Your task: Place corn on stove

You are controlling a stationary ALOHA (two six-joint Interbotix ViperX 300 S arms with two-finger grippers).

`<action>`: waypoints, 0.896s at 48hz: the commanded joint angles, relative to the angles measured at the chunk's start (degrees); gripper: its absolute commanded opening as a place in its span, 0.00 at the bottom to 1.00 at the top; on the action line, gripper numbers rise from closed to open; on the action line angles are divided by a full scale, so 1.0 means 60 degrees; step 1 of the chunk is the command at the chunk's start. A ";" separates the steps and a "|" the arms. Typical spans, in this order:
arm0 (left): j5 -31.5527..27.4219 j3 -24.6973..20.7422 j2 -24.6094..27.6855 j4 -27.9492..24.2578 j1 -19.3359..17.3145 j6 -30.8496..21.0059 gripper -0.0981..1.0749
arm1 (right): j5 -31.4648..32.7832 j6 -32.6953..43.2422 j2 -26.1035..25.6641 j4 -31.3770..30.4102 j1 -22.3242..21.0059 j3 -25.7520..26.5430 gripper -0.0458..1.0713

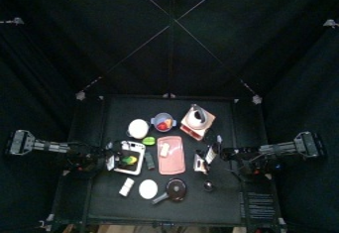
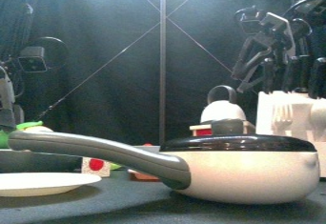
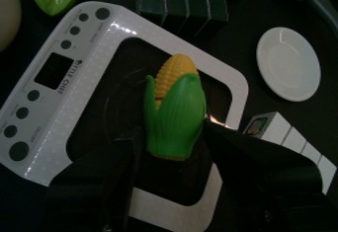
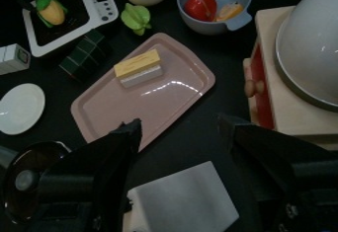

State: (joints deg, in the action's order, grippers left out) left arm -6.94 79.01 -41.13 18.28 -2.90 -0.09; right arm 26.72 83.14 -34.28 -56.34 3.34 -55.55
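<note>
Corn (image 3: pixel 176 108) lying flat on stove (image 3: pixel 79 73) centre, inside white rim, white plate (image 3: pixel 290 63) well apart; left gripper (image 3: pixel 199 182) spread just beside corn, right gripper (image 4: pixel 179 152) spread to the right of pink tray (image 4: pixel 145 96).

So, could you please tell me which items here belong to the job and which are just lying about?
Belonging to the job:
- yellow-green toy corn cob
- square white-rimmed, dark-centred stove, which it rests on

Just lying about:
- pink rectangular tray
- small round white plate
- black-lidded white saucepan
- blue-grey bowl
</note>
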 commanded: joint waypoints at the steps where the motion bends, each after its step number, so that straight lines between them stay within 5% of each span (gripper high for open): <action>1: 0.0015 -0.0103 0.0015 0.0029 -0.0015 0.0015 0.85 | -0.0044 0.0015 -0.0059 -0.0029 -0.0015 0.0146 0.88; 43: 0.0396 -0.0835 0.0015 -0.0381 -0.0205 0.0073 0.86 | -0.0044 0.0015 -0.0044 -0.0029 -0.0015 0.0132 0.88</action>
State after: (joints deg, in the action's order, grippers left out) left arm -5.71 75.94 -41.13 16.96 -3.96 0.26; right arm 26.63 83.23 -34.28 -56.34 3.34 -55.55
